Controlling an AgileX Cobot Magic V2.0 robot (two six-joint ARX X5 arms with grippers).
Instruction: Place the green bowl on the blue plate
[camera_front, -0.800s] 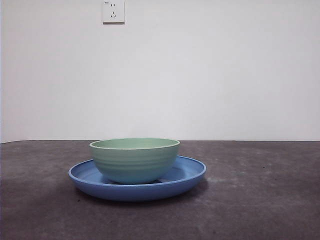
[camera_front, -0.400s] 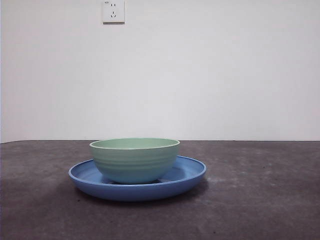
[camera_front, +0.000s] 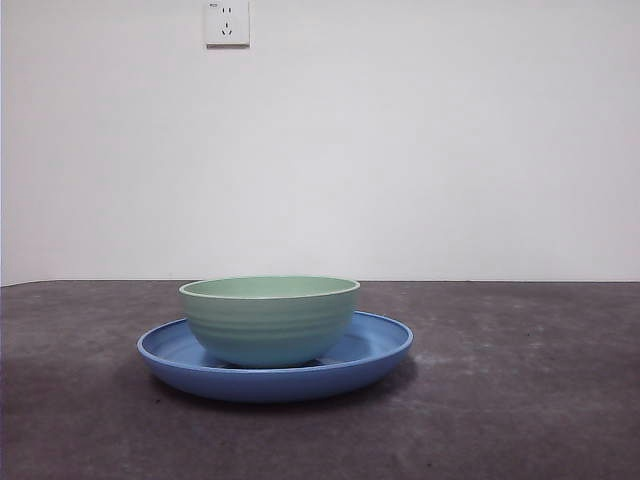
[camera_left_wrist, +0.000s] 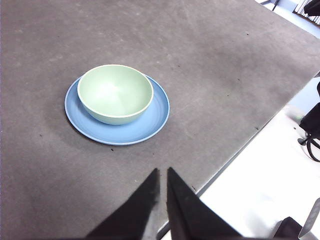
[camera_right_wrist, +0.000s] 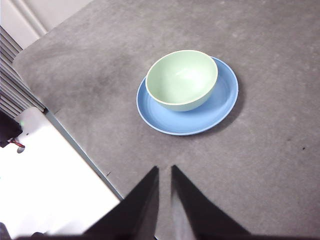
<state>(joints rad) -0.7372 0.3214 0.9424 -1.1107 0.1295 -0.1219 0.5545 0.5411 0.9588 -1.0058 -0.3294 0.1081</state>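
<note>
Green bowl (camera_front: 269, 320) sits upright on blue plate (camera_front: 380, 345) w/ left hand (camera_left_wrist: 162, 182) & right hand (camera_right_wrist: 165, 180) nearly pressed together, empty, well apart over bench (camera_front: 520, 400) (placing looks done; nothing left but idle).

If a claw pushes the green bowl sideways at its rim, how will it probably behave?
The green bowl would probably slide before it tips: it looks wide and low, standing upright on a narrower foot. The blue plate looks glossy, so there is likely little grip under it. The plate's raised sloping rim may stop the bowl, or the plate may move along with it.
</note>
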